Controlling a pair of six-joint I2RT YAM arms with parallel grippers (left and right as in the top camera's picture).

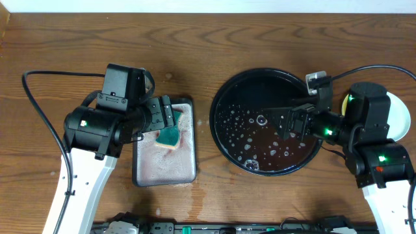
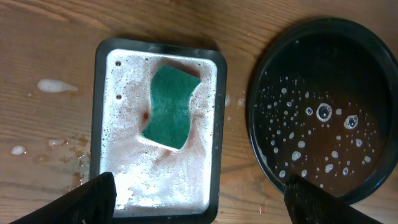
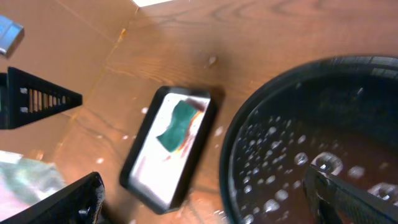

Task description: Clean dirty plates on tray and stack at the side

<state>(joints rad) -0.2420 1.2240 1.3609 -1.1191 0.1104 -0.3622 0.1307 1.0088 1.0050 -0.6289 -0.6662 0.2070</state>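
Where the brown wood-grain tabletop (image 1: 260, 39) spread beneath both arms, items lay as follows.

Item 1: large round glossy black tray (image 1: 218, 104), right of centre, its floor wet with droplets and bubbles.

Item 2: small grey rectangular tray (image 1: 139, 174), left of the black one and just apart from it, filled with pinkish-white foam.

Item 3: small round plates (image 1: 399, 121), on the bare tabletop at the far right edge, just beside the black tray's right rim and largely hidden by the right arm. A pale plate's rim showed, and a yellow sliver at the arm's left side. Their number could not be told.

Item 4: green wavy-edged sponge (image 2: 171, 107), lying in the far half of the grey tray, on the foam.

Item 5: left gripper (image 2: 202, 200), hovering over the grey tray, fingers spread wide, holding nothing.

Item 6: right gripper (image 3: 205, 202), hovering over the black tray's right portion, fingers likewise wide apart and empty.

Item 7: white foam spots (image 2: 56, 86) on the wood, left of the grey tray.
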